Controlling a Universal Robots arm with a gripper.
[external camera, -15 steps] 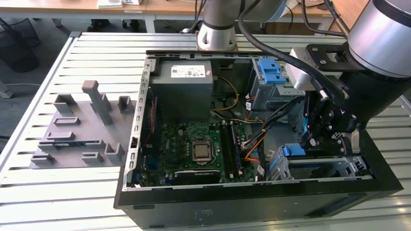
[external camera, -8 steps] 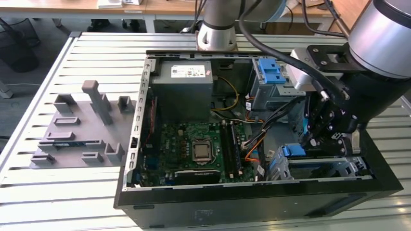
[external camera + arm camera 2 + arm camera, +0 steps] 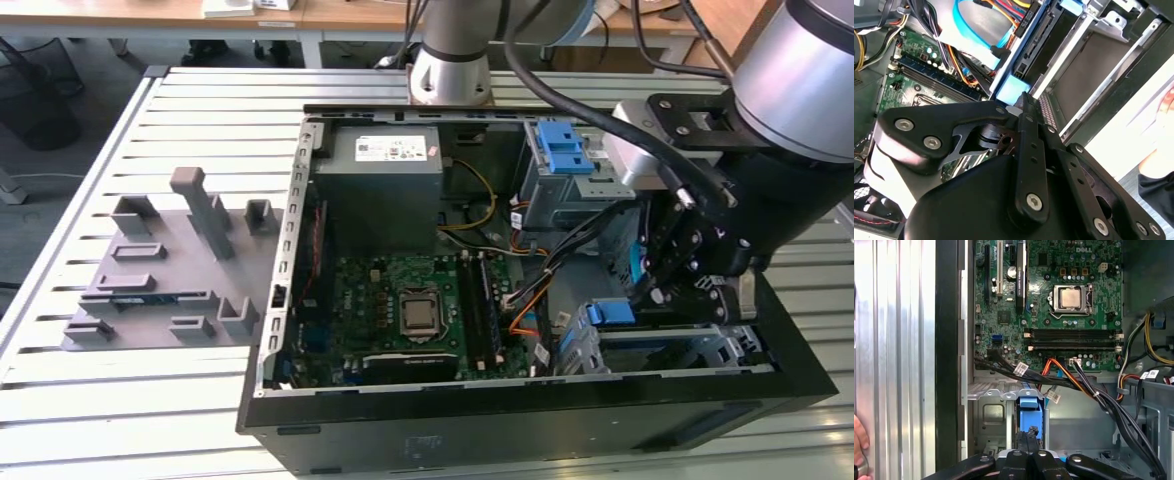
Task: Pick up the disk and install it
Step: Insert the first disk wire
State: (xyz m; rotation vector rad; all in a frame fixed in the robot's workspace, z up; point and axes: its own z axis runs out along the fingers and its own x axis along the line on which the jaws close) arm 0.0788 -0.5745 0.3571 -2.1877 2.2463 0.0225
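The disk sits in the metal drive cage at the near corner of the open computer case, on the exterior view's right. Only the end of its bright blue bracket shows; the label is hidden. My gripper reaches down into the case right at that bracket end. Its two black fingers are pressed together, and their tips touch the blue plastic. Nothing shows between the fingers.
The green motherboard lies beside the cage, with black, orange and yellow cables running close to the bracket. A grey power supply and a blue latch piece sit at the far side. A grey fixture stands outside the case. A hand rests on the slatted table.
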